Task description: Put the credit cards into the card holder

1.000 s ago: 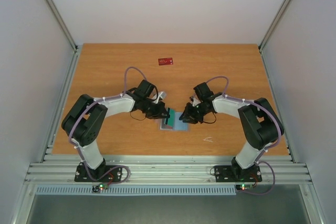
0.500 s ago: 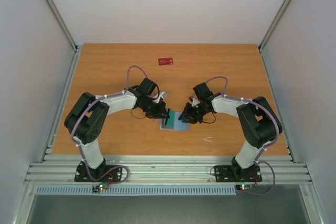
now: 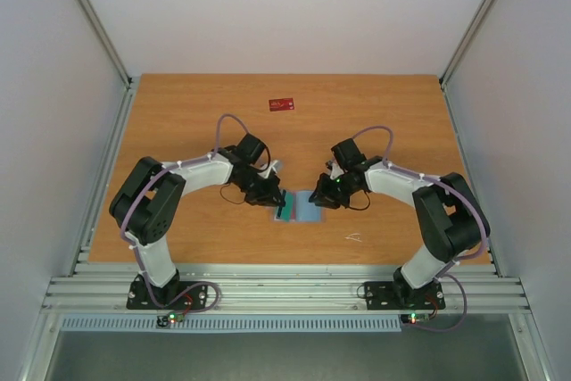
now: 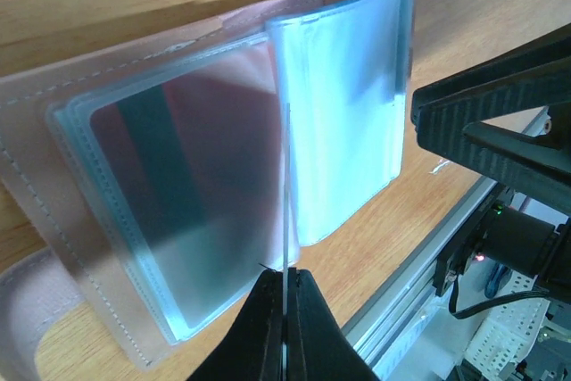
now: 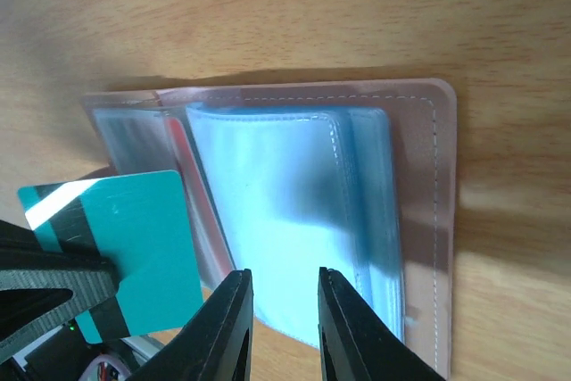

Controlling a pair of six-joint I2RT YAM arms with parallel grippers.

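The holder (image 3: 308, 211) is laid open, with a red card (image 3: 282, 103) well behind it and a scrap (image 3: 354, 238) to its right. A teal card (image 5: 134, 220) is pinched on edge over it by the left gripper (image 4: 285, 279). The right gripper (image 5: 282, 278) is held part-open at its sleeves.

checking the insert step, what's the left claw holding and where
The teal-green plastic card, pinched in the left claw by its striped edge.

I see a wood-grain tabletop (image 3: 178, 122) boxed in by plain white walls (image 3: 294, 6) on three sides, with grey metal posts (image 3: 94, 15) in the back corners. Ribbed aluminium rails (image 3: 285, 290) run along the near edge. The lighting is even and soft.
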